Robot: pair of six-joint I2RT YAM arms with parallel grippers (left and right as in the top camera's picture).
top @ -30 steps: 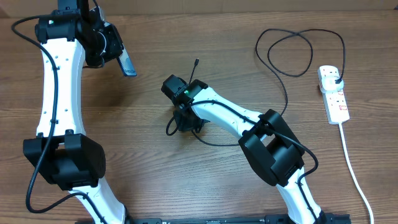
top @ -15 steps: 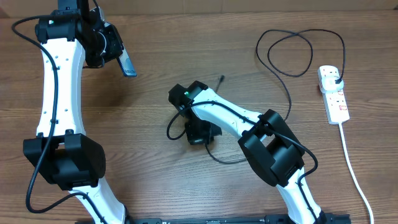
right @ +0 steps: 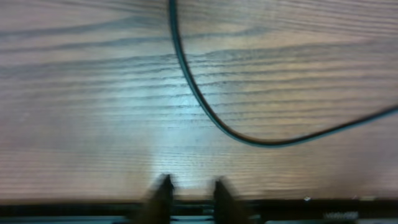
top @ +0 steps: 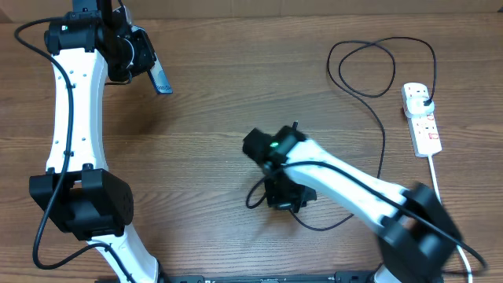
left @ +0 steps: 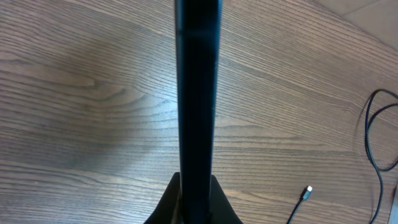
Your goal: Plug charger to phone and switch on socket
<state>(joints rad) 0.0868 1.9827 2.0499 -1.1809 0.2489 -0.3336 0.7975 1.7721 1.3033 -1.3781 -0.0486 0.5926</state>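
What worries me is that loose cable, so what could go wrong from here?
The right gripper is open and empty; the cable lies loose beyond it and may be hard to regrasp.
Overhead, the cable curls close by that gripper and could snag, tugging the power strip.
The left gripper pinches only one end of the phone; plugging in could tilt it.

Prob. a robotics lab or test bench, not a home or shop. A left arm point(top: 75, 94) and a right arm point(top: 354, 185), white shells w/ black joints, are standing on a dark rail point(top: 267, 278) at the near edge of a wood-grain tabletop point(top: 204, 86), w/ thin wires running along their links. A white power strip point(top: 422, 118) w/ red-marked switches is lying on the wood, a black cable point(top: 368, 94) looping beside it. Room beyond the tabletop isn't showing, so can't narrow it further.
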